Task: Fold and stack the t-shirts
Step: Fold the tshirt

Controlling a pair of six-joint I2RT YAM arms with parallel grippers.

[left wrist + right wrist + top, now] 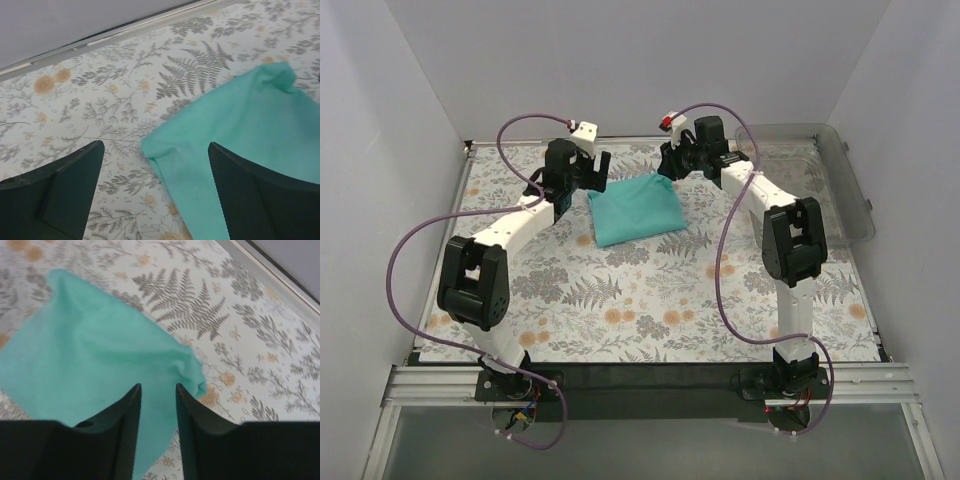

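Your teal t-shirt (635,208) lies folded into 1 compact, roughly square bundle on the floral tablecloth (620,300), toward the back middle of the table and between the 2 arms. It rests flat on the cloth. No sleeve, neck opening or label shows in any view.

Your left gripper (595,172) is at the bundle's left rear corner. In the left wrist view its 2 black fingers (60,190) stand wide apart and hold nothing. The near corner of the shirt lies on the cloth in the gap between them. One finger is over bare tablecloth and the other over teal fabric. You cannot tell from that view whether either tip touches the shirt. The shirt's far corner is puckered upward there.

Your right gripper (667,168) is at the bundle's right rear corner, where the fabric bunches a little. In the right wrist view its fingers (120,430) are parted by only a narrow slot. You can see teal fabric through the slot, lying below them. Nothing appears pinched between the pads, so read this gripper as slightly open with no grip. A rounded, lumpy corner of the shirt sits just beside the right-hand finger.

Both grippers point more sideways than down toward the shirt from opposite sides. A clear plastic bin (840,190) stands at the table's right rear edge, well apart from the shirt. Purple cables (410,250) loop along both arms.
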